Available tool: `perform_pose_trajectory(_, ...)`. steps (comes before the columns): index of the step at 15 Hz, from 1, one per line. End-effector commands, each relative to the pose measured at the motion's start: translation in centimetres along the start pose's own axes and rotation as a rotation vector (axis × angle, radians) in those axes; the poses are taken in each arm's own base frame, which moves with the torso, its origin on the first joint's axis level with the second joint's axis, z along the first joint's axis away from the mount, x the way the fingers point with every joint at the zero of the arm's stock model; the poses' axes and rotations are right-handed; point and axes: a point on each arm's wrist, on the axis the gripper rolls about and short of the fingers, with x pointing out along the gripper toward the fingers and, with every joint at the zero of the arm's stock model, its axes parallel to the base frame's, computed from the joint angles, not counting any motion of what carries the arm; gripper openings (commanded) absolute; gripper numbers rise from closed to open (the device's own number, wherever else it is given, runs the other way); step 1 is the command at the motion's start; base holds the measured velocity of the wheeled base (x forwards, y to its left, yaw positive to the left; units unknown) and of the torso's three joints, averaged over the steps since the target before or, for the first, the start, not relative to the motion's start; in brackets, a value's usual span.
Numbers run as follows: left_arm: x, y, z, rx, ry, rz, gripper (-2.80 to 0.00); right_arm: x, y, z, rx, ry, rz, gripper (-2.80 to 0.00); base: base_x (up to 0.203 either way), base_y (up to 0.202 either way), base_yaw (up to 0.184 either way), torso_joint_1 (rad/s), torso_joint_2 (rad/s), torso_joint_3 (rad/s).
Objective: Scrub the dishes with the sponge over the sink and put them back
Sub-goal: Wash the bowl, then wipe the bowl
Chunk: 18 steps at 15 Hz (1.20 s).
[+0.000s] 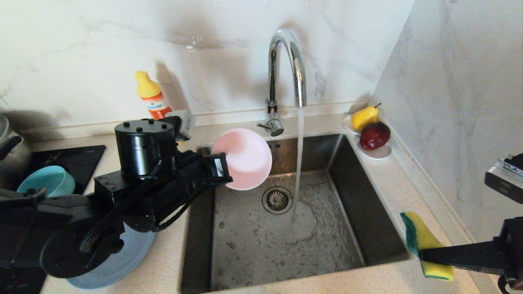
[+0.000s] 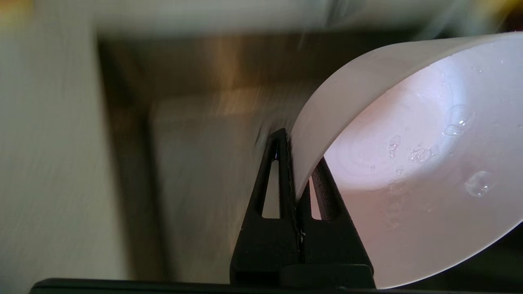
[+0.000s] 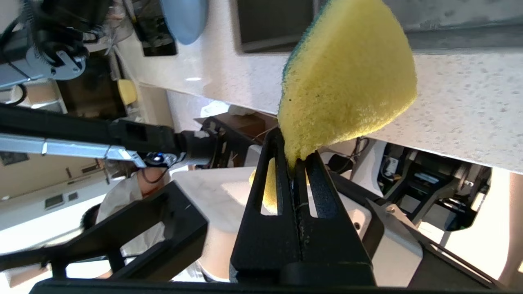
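Sponge (image 1: 425,245) nearest of all: it is hanging at the near right corner of the sink (image 1: 369,212), above the counter (image 1: 412,179) edge, and the right gripper (image 1: 421,255) is pinching it by its lower part, fingers squeezed together so the yellow foam is bulging out beyond them, green face turned toward the basin. That right arm is reaching in level from the right edge of the head view, wrist low, well apart from the water.

Next, on the left counter, the blue-grey plate (image 1: 118,261) is lying partly under the left arm, and the teal bowl (image 1: 47,181) is sitting behind it beside the steel pot (image 1: 12,151).

Farther in, the left arm is stretching across toward the basin's far left corner, forearm angled upward. The left gripper (image 2: 300,179) is clamping the rim of the pink bowl (image 1: 245,159), one finger inside, one outside, and is holding the bowl tipped on edge over the sink, its hollow beaded with droplets in the wrist view.

Judging the step as scrubbing this bowl, the two arms are going to need to meet over the basin: the sponge should be coming across flat against the bowl's inner face while the rim grip is staying firm, close to the running stream from the tap (image 1: 286,69), not over the counter.

Farthest back, a soap bottle (image 1: 151,96) and a white dish (image 1: 380,152) of fruit are standing against the wall.
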Motion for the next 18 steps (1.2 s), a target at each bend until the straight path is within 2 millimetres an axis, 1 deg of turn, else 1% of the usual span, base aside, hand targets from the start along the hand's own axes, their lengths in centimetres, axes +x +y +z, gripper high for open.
perform_pose_trajectory(1, -2.2, -0.1, -0.9, 0.071, 0.227, 0.026, -2.80, -0.1, 0.6, 0.0, -0.018, 0.010, 0.026, -2.80, 0.000, 0.000, 0.000, 0.000, 0.00, 0.000)
perform_pose_trajectory(3, -2.7, -1.8, -1.4, 0.075, 0.240, -0.024, -2.80, 0.5, 1.5, 0.2, -0.044, 0.047, 0.057, -2.80, 0.000, 0.000, 0.000, 0.000, 0.00, 0.000)
perform_pose_trajectory(5, -2.6, -3.5, -2.8, 0.062, 0.288, -0.057, -2.80, 1.4, 2.5, 0.8, -0.066, 0.078, 0.083, -2.80, 0.000, 0.000, 0.000, 0.000, 0.00, 0.000)
perform_pose_trajectory(7, -2.6, -5.0, -3.9, 0.054, 0.299, -0.045, -2.80, 2.5, 3.3, 1.1, -0.085, 0.120, 0.103, -2.80, 0.000, 0.000, 0.000, 0.000, 0.00, 0.000)
perform_pose_trajectory(9, -2.8, -6.1, -4.0, 0.020, 0.301, -0.049, -2.80, 3.7, 4.1, 1.5, -0.099, 0.157, 0.112, -2.80, 0.000, 0.000, 0.000, 0.000, 0.00, 0.000)
perform_pose_trajectory(12, -3.0, -6.5, -3.9, -0.007, 0.346, -0.036, -2.80, 5.7, 5.6, 2.3, -0.122, 0.195, 0.103, -2.80, 0.000, 0.000, 0.000, 0.000, 0.00, 0.000)
perform_pose_trajectory(13, -3.1, -6.6, -3.5, -0.029, 0.338, -0.042, -2.80, 6.6, 6.1, 2.5, -0.127, 0.213, 0.094, -2.80, 0.000, 0.000, 0.000, 0.000, 0.00, 0.000)
perform_pose_trajectory(15, -3.1, -6.6, -3.5, -0.041, 0.333, -0.043, -2.80, 8.6, 6.9, 2.5, -0.145, 0.250, 0.077, -2.80, 0.000, 0.000, 0.000, 0.000, 0.00, 0.000)
perform_pose_trajectory(18, -3.2, -6.7, -2.7, -0.098, 0.305, -0.038, -2.80, 11.5, 7.9, 3.0, -0.161, 0.273, 0.055, -2.80, 0.000, 0.000, 0.000, 0.000, 0.00, 0.000)
